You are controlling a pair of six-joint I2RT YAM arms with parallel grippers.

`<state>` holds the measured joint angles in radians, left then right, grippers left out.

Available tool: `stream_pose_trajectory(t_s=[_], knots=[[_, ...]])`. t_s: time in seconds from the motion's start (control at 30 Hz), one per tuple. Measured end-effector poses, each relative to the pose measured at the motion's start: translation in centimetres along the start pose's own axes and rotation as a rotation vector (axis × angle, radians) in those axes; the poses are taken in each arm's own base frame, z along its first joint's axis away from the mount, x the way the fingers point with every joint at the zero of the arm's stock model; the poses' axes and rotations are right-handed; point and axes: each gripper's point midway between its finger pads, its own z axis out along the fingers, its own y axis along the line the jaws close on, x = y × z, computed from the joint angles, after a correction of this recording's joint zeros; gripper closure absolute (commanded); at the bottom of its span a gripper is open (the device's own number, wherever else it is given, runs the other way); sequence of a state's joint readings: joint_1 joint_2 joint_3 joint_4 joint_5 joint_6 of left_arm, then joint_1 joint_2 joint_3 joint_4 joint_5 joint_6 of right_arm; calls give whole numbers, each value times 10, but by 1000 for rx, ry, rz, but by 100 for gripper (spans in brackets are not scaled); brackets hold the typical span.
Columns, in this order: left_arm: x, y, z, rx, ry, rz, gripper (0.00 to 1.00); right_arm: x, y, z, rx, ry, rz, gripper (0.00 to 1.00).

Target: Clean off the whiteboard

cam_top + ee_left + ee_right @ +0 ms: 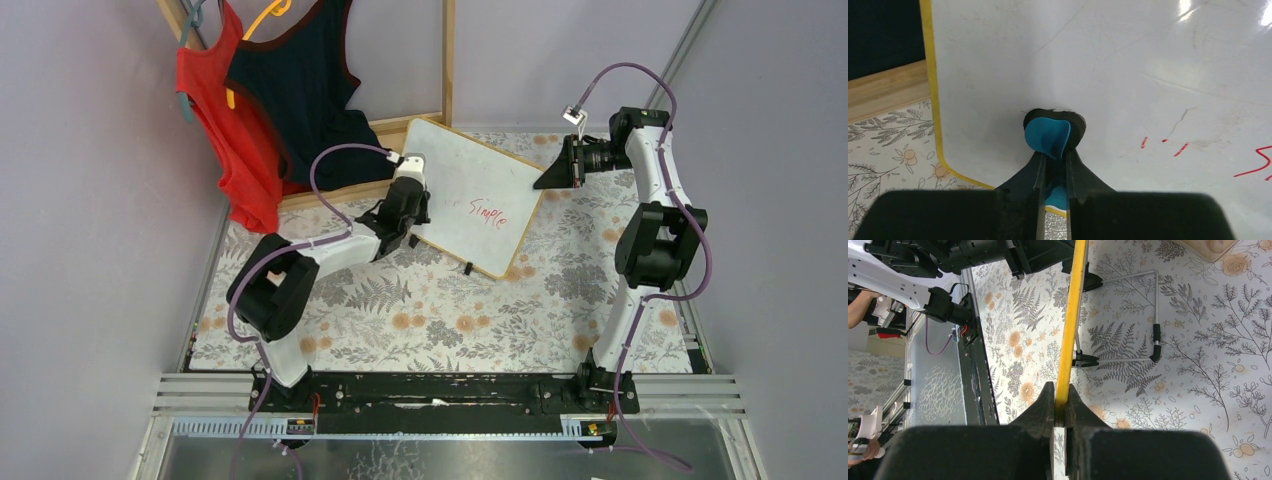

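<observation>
The whiteboard [470,190], white with a light wooden frame, stands tilted at the back middle and bears red handwriting [489,211]. My left gripper [411,205] is shut on a blue and black eraser [1048,136] and presses it against the board's left part, left of the red marks [1163,142]. My right gripper [549,176] is shut on the board's right edge, which shows as a yellow strip [1070,325] between its jaws. The writing's right part is out of the left wrist view.
A red top [225,130] and a dark top [300,90] hang on a wooden rack [447,60] behind the board. The board's wire stand and black feet [1154,340] rest on the floral tablecloth [450,310]. Grey walls close in left and right.
</observation>
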<state>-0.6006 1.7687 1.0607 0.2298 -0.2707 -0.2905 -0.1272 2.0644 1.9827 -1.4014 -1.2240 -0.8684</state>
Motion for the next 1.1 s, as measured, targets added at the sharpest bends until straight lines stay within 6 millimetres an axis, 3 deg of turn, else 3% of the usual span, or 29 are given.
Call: stream_pose_trajectory(t_s=[0.13, 0.37, 0.67, 0.87, 1.1], knots=[[2, -14, 0, 4, -3, 16, 100, 1, 0, -1, 2, 2, 5, 100], [11, -60, -11, 81, -2, 39, 100, 1, 0, -1, 3, 2, 5, 100], [12, -104, -19, 156, -7, 45, 100, 1, -1, -1, 4, 2, 4, 100], [10, -104, -19, 155, -7, 48, 100, 1, -2, -1, 4, 2, 1, 100], [3, -79, -16, 139, -3, 23, 100, 0, -1, 1, -1, 1, -12, 100]])
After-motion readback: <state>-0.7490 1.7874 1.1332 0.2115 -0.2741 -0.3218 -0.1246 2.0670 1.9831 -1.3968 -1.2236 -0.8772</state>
